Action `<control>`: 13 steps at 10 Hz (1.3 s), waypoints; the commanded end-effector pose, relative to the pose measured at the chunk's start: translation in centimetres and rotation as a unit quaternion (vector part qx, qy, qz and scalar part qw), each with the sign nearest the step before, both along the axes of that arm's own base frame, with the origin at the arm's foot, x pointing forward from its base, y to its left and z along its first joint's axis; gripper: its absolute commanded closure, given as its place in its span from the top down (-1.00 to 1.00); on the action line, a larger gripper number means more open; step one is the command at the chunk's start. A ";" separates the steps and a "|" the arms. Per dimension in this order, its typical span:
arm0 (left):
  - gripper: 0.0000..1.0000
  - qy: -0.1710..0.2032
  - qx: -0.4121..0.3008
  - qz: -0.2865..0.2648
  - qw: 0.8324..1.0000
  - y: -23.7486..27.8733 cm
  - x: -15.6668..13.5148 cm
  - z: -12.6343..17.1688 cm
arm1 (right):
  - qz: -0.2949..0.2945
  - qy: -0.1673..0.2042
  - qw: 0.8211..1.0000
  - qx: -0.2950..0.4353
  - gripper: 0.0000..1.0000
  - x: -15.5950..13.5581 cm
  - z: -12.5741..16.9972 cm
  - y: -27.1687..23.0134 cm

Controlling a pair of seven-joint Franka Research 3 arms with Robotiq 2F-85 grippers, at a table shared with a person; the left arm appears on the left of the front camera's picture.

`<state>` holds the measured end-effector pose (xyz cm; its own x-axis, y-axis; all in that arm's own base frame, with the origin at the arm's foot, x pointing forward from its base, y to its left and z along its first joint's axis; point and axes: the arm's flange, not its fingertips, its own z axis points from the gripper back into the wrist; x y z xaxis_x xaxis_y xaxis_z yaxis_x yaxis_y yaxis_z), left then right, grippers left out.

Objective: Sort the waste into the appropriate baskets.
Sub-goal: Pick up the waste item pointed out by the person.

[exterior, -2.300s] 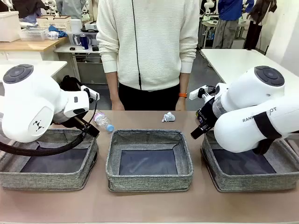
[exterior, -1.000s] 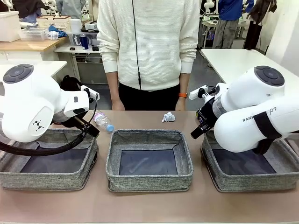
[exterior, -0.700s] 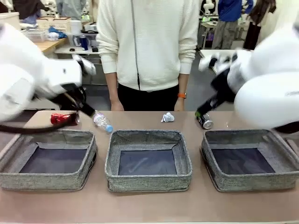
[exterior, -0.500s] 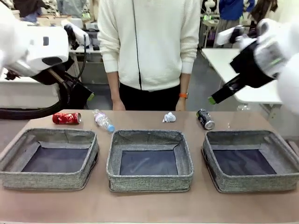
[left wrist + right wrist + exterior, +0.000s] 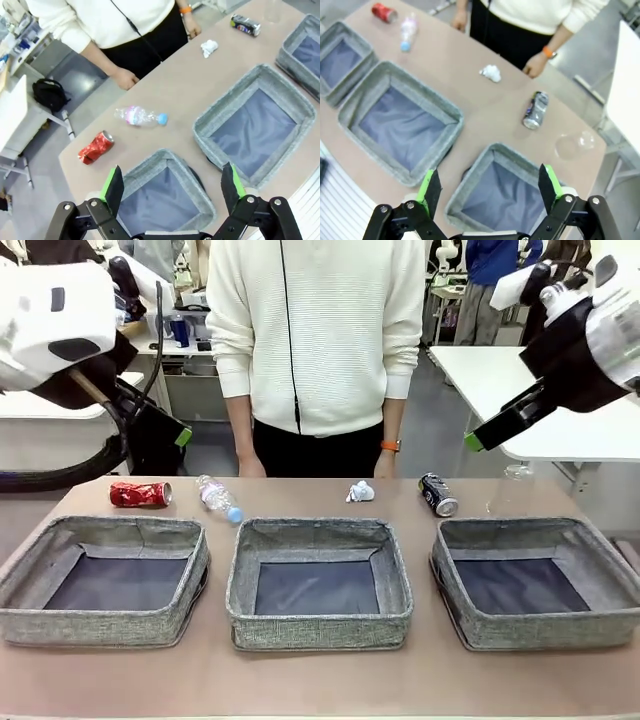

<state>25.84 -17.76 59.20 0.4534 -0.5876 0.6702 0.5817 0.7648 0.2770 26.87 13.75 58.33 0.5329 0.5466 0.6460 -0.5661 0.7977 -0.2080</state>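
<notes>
Both arms now raised clear of the baskets (image 5: pixel 320 616). Left gripper (image 5: pixel 171 176) and right gripper (image 5: pixel 489 180) spread, empty.
Uncovered on the far side, left to right: red soda can (image 5: pixel 140 494), blue-capped bottle (image 5: pixel 219 498), paper wad (image 5: pixel 361 491), black soda can (image 5: pixel 438 494), clear cup (image 5: pixel 510 490).
Baskets near, unfilled; sorting can begin.

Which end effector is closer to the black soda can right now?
Right. The right end effector hangs open above the black soda can, slightly to its right; the left end effector hangs at the table's opposite end, above the red soda can.
</notes>
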 end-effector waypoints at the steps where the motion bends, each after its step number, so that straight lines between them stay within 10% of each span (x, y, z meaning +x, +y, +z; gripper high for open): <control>1: 1.00 0.053 -0.053 -0.002 0.997 0.9 0.2 0.3 | -0.011 0.024 0.999 0.025 1.00 0.1 -0.5 -0.8; 5: 1.00 0.277 -0.257 0.006 0.926 14.2 3.5 -1.8 | 0.048 0.134 0.962 0.232 1.00 -1.8 -3.2 -7.4; 11: 1.00 0.279 -0.592 0.022 0.756 35.8 -1.1 -13.7 | -0.037 0.245 0.841 0.481 1.00 -6.0 -16.7 -27.6; 13: 1.00 0.335 -0.631 0.074 0.696 38.7 -1.9 -20.5 | -0.036 0.162 0.793 0.586 1.00 -6.7 -21.3 -30.5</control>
